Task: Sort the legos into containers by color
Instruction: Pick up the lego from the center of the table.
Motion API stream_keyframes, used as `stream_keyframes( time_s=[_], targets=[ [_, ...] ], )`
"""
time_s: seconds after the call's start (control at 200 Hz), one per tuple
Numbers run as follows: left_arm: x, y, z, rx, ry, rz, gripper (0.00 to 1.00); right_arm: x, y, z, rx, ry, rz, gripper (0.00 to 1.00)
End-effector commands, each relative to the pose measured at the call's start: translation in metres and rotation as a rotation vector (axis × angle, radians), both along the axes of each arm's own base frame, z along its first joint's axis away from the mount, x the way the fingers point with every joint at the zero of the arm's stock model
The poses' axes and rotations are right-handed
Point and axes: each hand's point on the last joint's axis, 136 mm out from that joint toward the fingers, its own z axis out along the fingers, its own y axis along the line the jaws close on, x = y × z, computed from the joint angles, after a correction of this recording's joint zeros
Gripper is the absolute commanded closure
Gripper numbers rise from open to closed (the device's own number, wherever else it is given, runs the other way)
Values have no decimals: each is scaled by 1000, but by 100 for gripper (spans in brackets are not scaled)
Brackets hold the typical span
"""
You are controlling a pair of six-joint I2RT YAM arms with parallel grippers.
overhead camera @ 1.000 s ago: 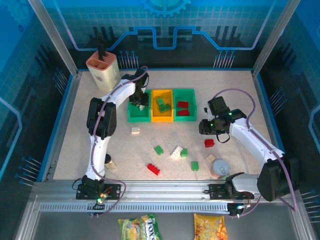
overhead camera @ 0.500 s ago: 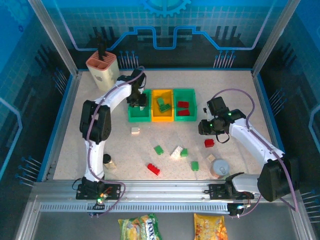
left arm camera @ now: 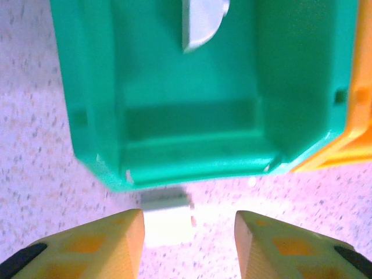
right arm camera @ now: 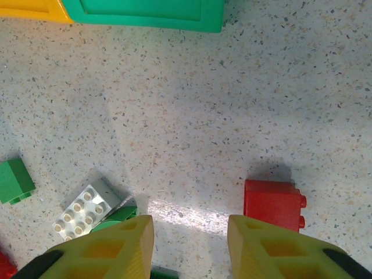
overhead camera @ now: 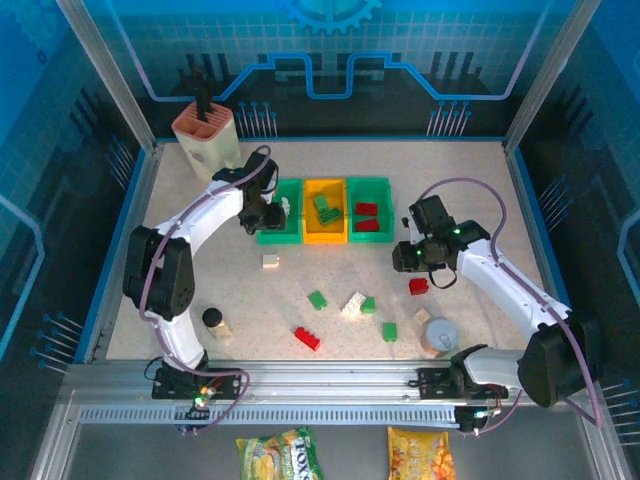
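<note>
Left gripper (left arm camera: 189, 232) low over table at front wall of left green bin (left arm camera: 87, 87), jaws apart, empty. White brick (left arm camera: 167, 224) on table under gap, just beside bin.

Right gripper (right arm camera: 190, 238) jaws apart, empty, above bare table. Red brick (right arm camera: 273, 203) on table near one finger.

Yellow bin (overhead camera: 324, 237) holds green brick (overhead camera: 323, 208). Right green bin (overhead camera: 369, 236) holds red bricks (overhead camera: 366, 210).

3 bins (overhead camera: 278, 238) — 2 green, 1 yellow — plus approx. 12 legos (overhead camera: 307, 338), 1 bottle (overhead camera: 212, 318), 1 cup (overhead camera: 441, 335).
</note>
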Motion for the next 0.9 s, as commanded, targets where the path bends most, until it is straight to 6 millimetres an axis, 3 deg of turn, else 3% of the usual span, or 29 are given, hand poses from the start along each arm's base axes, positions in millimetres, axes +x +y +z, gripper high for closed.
stream_keyframes(
  time_s=[0.0, 0.27, 0.58, 0.895],
  targets=[
    [-17, -1, 7, -16, -8, 17, 52, -5, 4, 9, 7, -13, -4, 60],
    [-42, -6, -21, 58, 35, 11, 43, -12, 3, 9, -14, -10, -3, 60],
    [-48, -7, -48, 83, 19, 52, 32, -8, 5, 12, -19, -14, 6, 60],
    [-48, -8, -71, 84, 39, 69, 32, -5, 6, 17, -24, -18, 8, 59]
  ],
)
